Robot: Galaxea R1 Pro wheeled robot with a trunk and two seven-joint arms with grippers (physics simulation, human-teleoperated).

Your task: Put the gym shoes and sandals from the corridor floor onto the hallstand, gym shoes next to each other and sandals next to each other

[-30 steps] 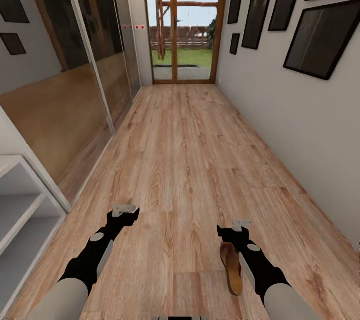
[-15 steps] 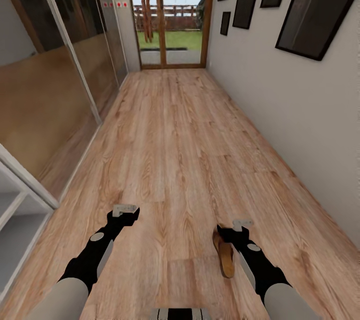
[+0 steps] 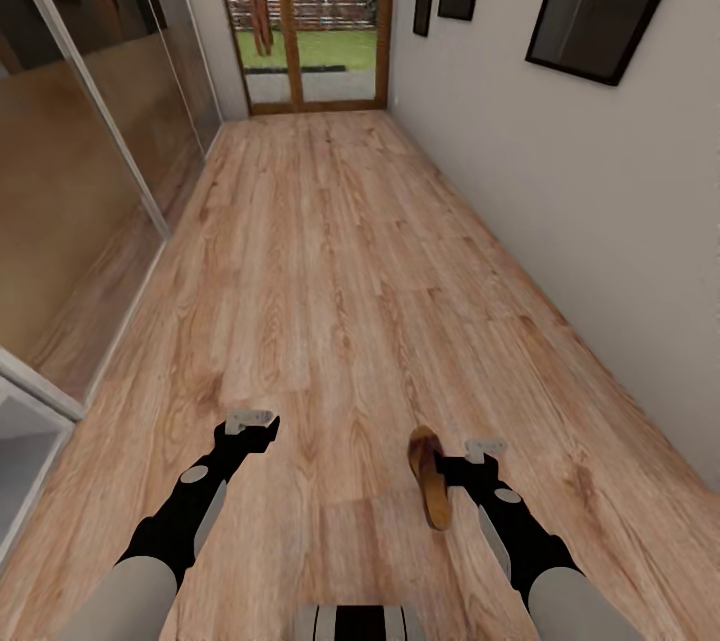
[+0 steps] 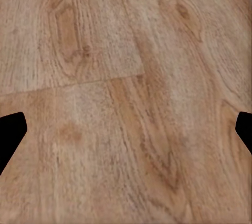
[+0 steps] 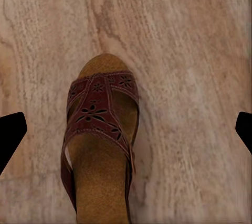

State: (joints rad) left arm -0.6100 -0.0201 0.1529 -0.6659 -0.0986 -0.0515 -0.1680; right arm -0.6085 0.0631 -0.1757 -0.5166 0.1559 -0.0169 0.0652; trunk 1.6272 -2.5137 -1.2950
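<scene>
One brown open-toe sandal point(image 3: 430, 477) lies on the wood-plank corridor floor point(image 3: 330, 261), just left of my right gripper point(image 3: 482, 447). In the right wrist view the sandal point(image 5: 100, 145) sits below and between the wide-apart fingertips of the right gripper point(image 5: 127, 132), which is open and empty. My left gripper point(image 3: 250, 418) hangs over bare planks, and the left wrist view shows the left gripper point(image 4: 126, 135) open with only floor beneath. The gym shoes are out of view. I cannot tell whether the white sliver at the left edge is the hallstand.
A pale white shelf unit's corner point(image 3: 25, 441) shows at the lower left edge. Mirrored sliding doors point(image 3: 80, 171) line the left side. A grey wall point(image 3: 560, 181) with dark frames runs along the right. A glass door point(image 3: 310, 11) ends the corridor.
The whole picture has shifted, so the camera moved: the white shelves slid almost out at the left and the sandal now shows more to the left of my right gripper. Both arms keep their pose.
</scene>
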